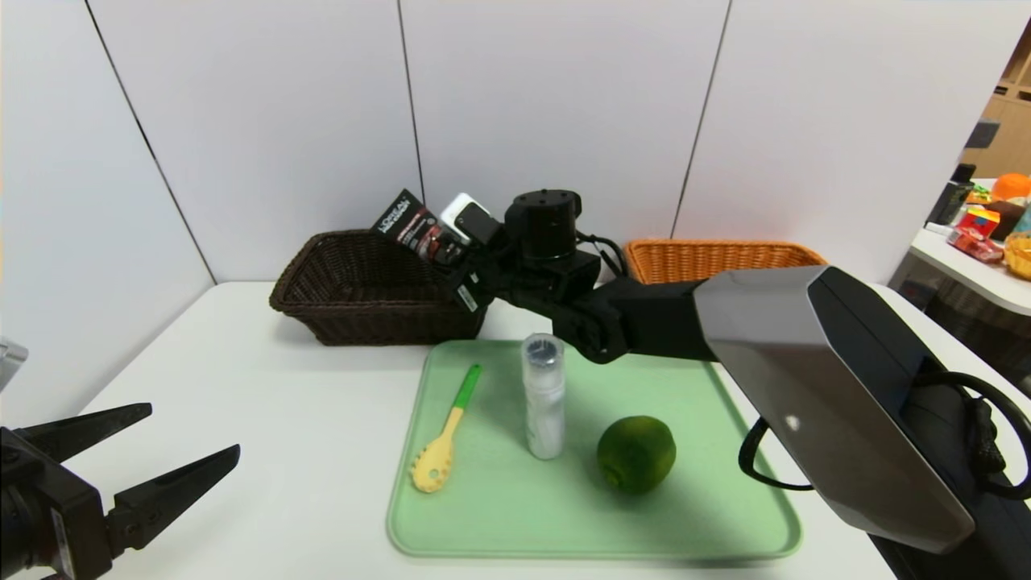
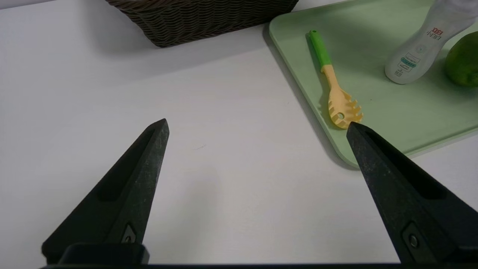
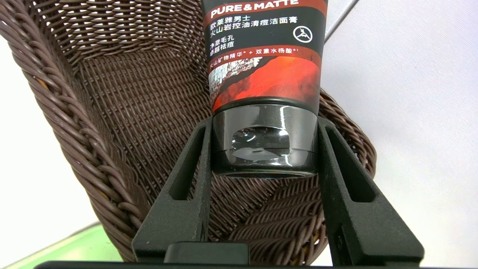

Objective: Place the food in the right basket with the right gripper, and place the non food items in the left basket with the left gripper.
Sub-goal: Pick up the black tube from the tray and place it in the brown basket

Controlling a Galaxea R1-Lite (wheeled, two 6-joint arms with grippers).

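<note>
Two fingers of the right gripper (image 3: 263,149) clamp the black cap of a tube (image 3: 266,52), held over the dark basket's (image 1: 362,290) right rim, the tube's body slanting up above its bare inside; the left gripper (image 1: 173,451) hangs wide open, holding nothing, over the table (image 1: 266,419) well left of the tray (image 1: 515,515). On that tray lie a spoon (image 1: 441,451), an upright bottle (image 1: 544,399) and a lime (image 1: 636,453), with the orange basket (image 1: 717,259) behind. Only the right wrist view shows the tube's "PURE & MATTE" print and the grip on the cap.

orange basket (image 1: 725,259) mostly behind right arm, tube (image 3: 265,56) top cut off, side-table clutter (image 1: 987,221) too small to identify
</note>
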